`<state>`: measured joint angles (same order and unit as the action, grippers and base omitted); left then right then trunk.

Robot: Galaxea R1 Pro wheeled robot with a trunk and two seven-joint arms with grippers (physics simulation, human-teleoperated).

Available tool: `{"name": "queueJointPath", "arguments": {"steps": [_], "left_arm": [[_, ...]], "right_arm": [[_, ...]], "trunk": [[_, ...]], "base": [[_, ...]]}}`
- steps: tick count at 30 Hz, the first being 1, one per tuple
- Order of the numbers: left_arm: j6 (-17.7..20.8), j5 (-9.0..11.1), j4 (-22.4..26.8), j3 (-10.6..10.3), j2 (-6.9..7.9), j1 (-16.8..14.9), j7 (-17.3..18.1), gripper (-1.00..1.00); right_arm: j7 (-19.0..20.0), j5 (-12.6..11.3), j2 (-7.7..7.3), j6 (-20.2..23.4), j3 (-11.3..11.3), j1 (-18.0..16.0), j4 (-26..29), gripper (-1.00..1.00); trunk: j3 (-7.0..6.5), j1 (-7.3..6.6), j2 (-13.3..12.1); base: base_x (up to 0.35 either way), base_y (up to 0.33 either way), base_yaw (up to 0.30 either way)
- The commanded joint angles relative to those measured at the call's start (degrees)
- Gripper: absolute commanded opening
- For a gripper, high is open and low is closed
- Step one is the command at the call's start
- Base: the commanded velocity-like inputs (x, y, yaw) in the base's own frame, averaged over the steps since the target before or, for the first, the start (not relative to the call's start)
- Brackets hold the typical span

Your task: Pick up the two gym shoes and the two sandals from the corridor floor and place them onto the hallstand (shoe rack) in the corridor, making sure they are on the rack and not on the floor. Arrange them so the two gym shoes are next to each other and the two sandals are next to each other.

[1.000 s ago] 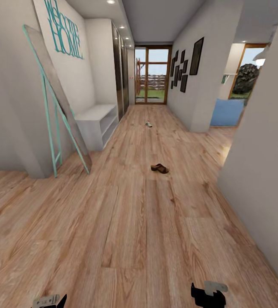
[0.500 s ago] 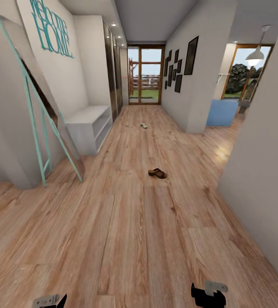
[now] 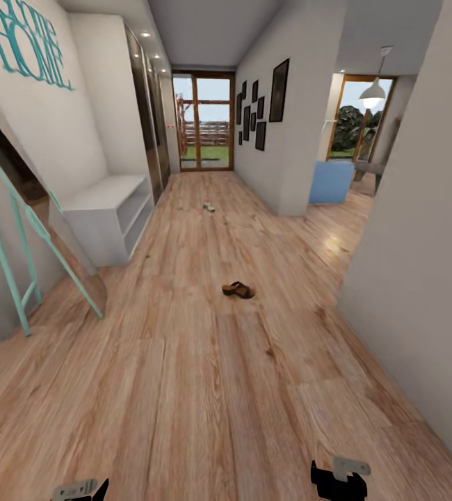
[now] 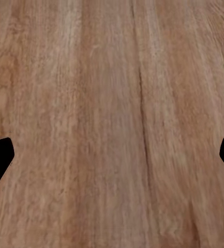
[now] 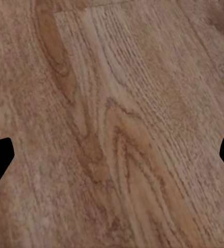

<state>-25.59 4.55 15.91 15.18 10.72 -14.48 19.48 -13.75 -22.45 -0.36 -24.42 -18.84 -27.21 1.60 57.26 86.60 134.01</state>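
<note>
One brown sandal (image 3: 238, 290) lies on the corridor floor (image 3: 205, 390) in the middle of the hallway, some way ahead of me. Farther down, a small white and green gym shoe (image 3: 208, 206) rests on the planks near the glass door. The pale grey hallstand (image 3: 108, 216) stands against the left wall, its bench top and open shelves bare. Both arms hang low at the picture's near edge: left gripper (image 3: 80, 490), right gripper (image 3: 339, 479). In the wrist views the left gripper (image 4: 112, 160) and right gripper (image 5: 112, 160) are open over bare wood, holding nothing.
A teal-framed leaning mirror (image 3: 38, 236) stands at the near left, before the hallstand. A grey wall (image 3: 421, 264) runs close along my right. An opening past it leads to a room with a blue seat (image 3: 330, 182). A glass door (image 3: 204, 122) ends the corridor.
The whole view has shifted: the camera moved forward and the mirror, hallstand and sandal slid left in the picture. Both grippers keep their places at the near edge.
</note>
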Motion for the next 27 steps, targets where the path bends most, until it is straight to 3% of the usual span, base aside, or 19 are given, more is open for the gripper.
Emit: {"name": "queueJointPath", "arguments": {"steps": [1, 9, 27], "left_arm": [[0.02, 0.47, -0.06, 0.20, 0.00, -0.02, 0.56, 1.00], [0.03, 0.46, -0.07, 0.20, 0.00, -0.04, 0.56, 1.00], [0.03, 0.46, -0.09, 0.20, 0.00, -0.02, 0.56, 1.00]], "right_arm": [[-0.18, -0.38, 0.01, -0.10, -0.49, -0.03, -0.02, 1.00], [-0.21, -0.40, 0.01, -0.10, -0.49, -0.03, -0.02, 1.00], [-0.30, -0.40, 0.01, -0.10, -0.49, -0.03, -0.02, 1.00]], "trunk": [[0.05, 0.02, 0.02], [0.05, 0.02, 0.02], [0.05, 0.02, 0.02]], "base": [[0.324, 0.173, -0.265], [0.322, 0.178, -0.130], [0.321, 0.180, -0.010]]}}
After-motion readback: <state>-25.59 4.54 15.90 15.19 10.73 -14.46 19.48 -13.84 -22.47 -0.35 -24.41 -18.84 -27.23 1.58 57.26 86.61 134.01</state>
